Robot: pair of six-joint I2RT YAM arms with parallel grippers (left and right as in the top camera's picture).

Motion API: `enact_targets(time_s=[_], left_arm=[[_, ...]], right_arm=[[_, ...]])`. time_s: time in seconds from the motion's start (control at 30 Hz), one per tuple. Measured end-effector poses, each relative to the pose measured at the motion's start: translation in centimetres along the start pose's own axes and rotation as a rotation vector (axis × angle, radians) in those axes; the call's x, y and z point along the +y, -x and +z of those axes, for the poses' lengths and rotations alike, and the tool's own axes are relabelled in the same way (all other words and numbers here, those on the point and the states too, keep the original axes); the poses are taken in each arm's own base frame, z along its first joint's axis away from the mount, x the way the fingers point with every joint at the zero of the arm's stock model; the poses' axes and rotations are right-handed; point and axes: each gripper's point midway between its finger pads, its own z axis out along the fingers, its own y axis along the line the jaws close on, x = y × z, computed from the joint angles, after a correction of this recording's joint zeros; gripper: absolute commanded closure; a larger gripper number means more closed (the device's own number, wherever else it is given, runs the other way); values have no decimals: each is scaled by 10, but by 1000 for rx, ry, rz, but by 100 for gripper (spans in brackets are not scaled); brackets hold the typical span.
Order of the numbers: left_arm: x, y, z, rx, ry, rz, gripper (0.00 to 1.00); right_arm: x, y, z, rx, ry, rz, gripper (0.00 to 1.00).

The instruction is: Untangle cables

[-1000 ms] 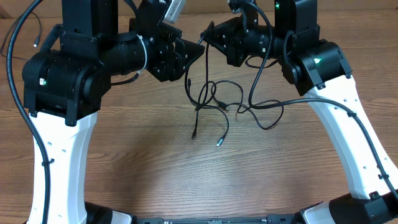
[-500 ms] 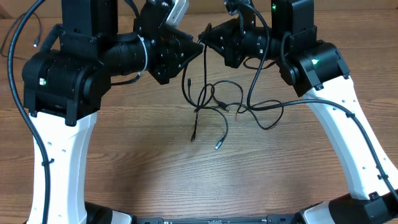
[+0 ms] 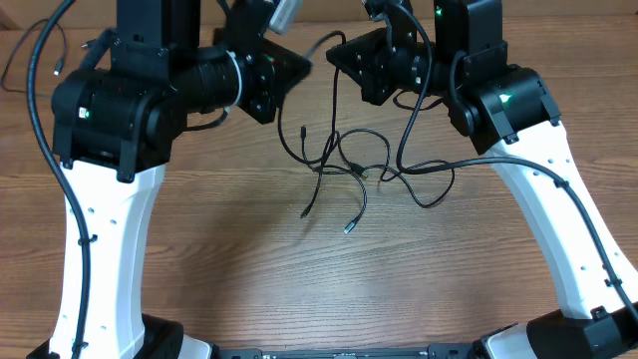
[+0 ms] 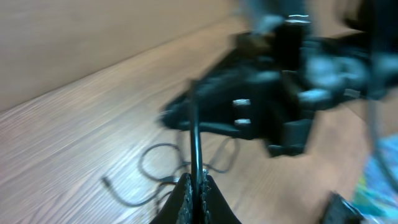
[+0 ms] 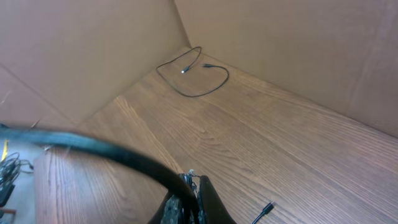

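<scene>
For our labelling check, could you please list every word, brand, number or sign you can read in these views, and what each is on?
No readable text in any view.
On the cables and the table: no markings visible.
Left wrist view: too blurred to read anything.

Cables (image 3: 349,165): one on the table (image 3: 249,269), centre of the overhead view, another hanging from the grippers, its plug ends dangling toward the lower frame.
Left gripper (image 3: 304,68): upper centre, up-left of the tangle, a strand between its fingers.
Right gripper (image 3: 332,52): upper centre, just right of the left.
Loose cord (image 5: 193,71): upper middle of the right wrist view, near the wall corner.
</scene>
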Motion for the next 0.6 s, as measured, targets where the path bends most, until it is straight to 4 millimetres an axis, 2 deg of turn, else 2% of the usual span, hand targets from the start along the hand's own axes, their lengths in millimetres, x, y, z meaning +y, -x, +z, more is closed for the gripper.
enact_targets(time_s=[0.1,0.2,0.23,0.27,0.3,0.33,0.6], left_arm=[[19,0,-3,-2,81,-43,96],[30,-1,-4,0,120,-69,96],[31,-2,-4,3,126,-73,96],[33,-3,-4,5,132,-75,96],[34,-3,-4,6,142,-75,96],[38,-3,-5,7,161,-79,96],[70,-5,-16,-1,298,-136,96]], right_arm=[[-1,0,0,-1,-4,6,96],[0,0,0,0,-2,10,95],[0,0,0,0,-3,11,87],[0,0,0,0,-3,12,64],[-1,0,0,0,-7,11,11],[-2,0,0,-1,-13,15,0],[-8,-7,0,26,-47,43,0]])
